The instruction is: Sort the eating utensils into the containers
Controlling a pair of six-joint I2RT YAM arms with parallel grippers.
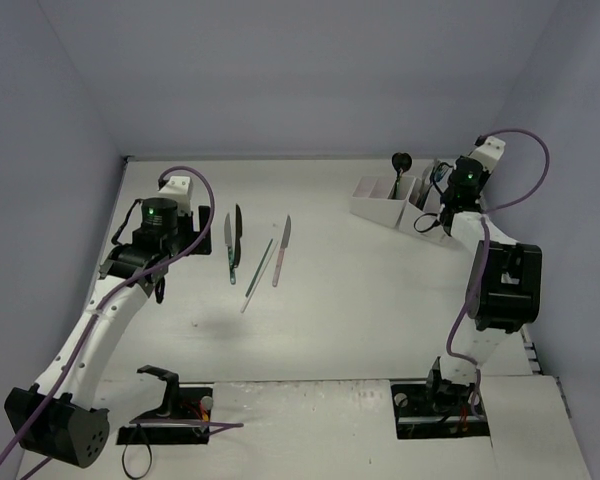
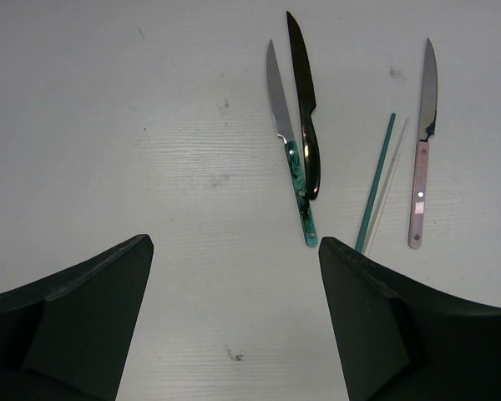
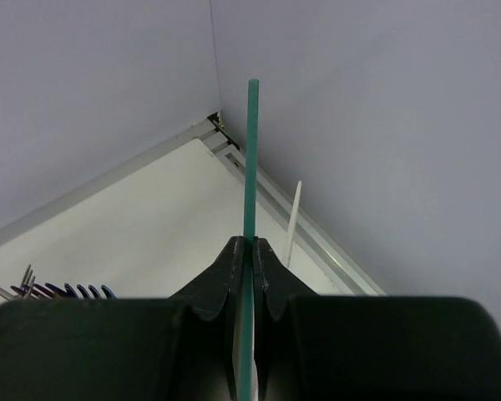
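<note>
1. Now, my right fingers (image 3: 236,263) are pressed together on a teal stick (image 3: 251,159). I grip it partway along, and one end runs straight out past my fingertips toward the corner where the walls meet.
2. Just right of it a white stick (image 3: 293,219) pokes up from behind one finger. I cannot tell what holds it.
3. At the lower left of my right wrist view, fork tines (image 3: 42,290) show in silver and dark blue, with their handles hidden.
4. From above, my right fingers sit at the right end of the containers (image 1: 378,207), a white row of compartments at the far right of the tabletop (image 1: 380,310). A black utensil with a rounded head (image 1: 400,160) stands up out of one compartment. I cannot tell which compartment.
5. My left fingers (image 2: 121,271) are spread wide, holding nothing, over bare tabletop.
6. Ahead of them and to the right, five utensils lie flat, none of them between my fingers.
7. A green-handled knife (image 2: 293,163) and a black knife (image 2: 311,154) lie side by side, the black handle's end against the green handle.
8. Right of those lie a second teal stick (image 2: 376,184) and a pale stick (image 2: 388,184), close together.
9. A pink-handled knife (image 2: 419,180) lies farthest right, apart from the sticks.
</note>
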